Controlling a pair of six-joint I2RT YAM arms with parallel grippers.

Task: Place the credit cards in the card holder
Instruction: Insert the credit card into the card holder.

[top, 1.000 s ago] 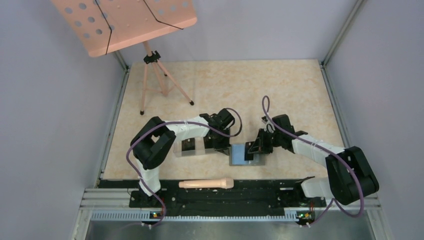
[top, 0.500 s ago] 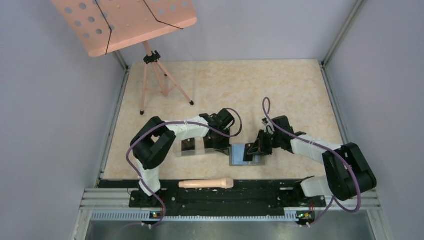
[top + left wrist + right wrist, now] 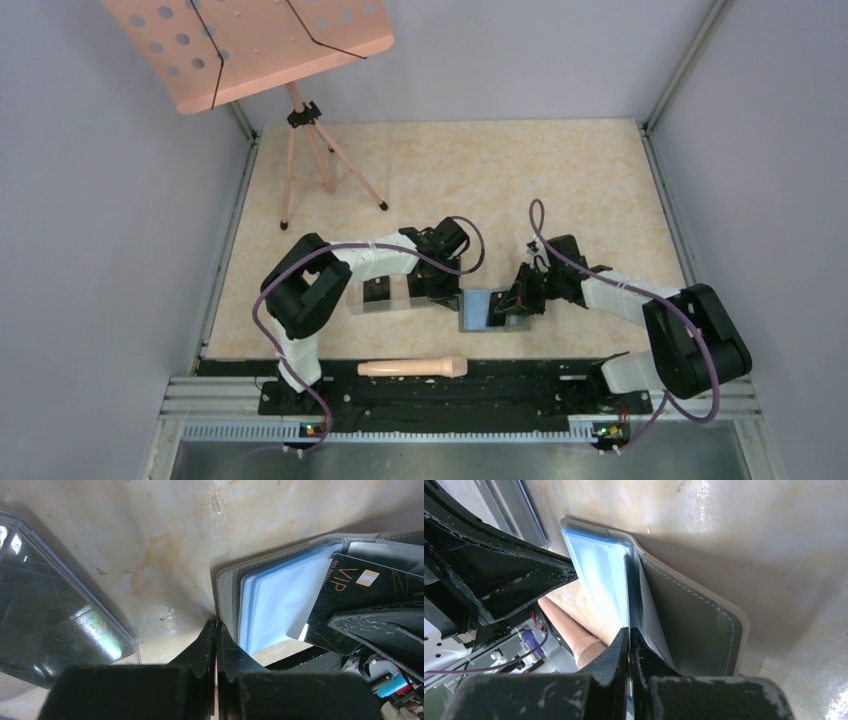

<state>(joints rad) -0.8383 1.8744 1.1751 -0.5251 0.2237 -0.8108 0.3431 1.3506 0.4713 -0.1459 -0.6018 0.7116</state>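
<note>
The card holder (image 3: 478, 311) lies open on the table between the arms, a gray wallet (image 3: 228, 592) with pale blue clear sleeves (image 3: 275, 605). My left gripper (image 3: 216, 624) is shut, its tips resting against the wallet's left edge (image 3: 453, 292). My right gripper (image 3: 629, 629) is shut on a black credit card (image 3: 350, 592) marked VIP. The card stands edge-on (image 3: 628, 587) and dips among the sleeves over the gray cover (image 3: 694, 625). From above, the right gripper (image 3: 513, 301) sits over the wallet's right half. No other card shows.
A clear plastic box (image 3: 380, 297) (image 3: 45, 615) lies just left of the left gripper. A beige handle-like tool (image 3: 412, 368) rests on the black rail at the near edge. A pink music stand (image 3: 250, 45) on a tripod stands at the back left.
My right gripper has edged slightly left and nearer with the card, further over the wallet's sleeves. The left arm has stayed put.
</note>
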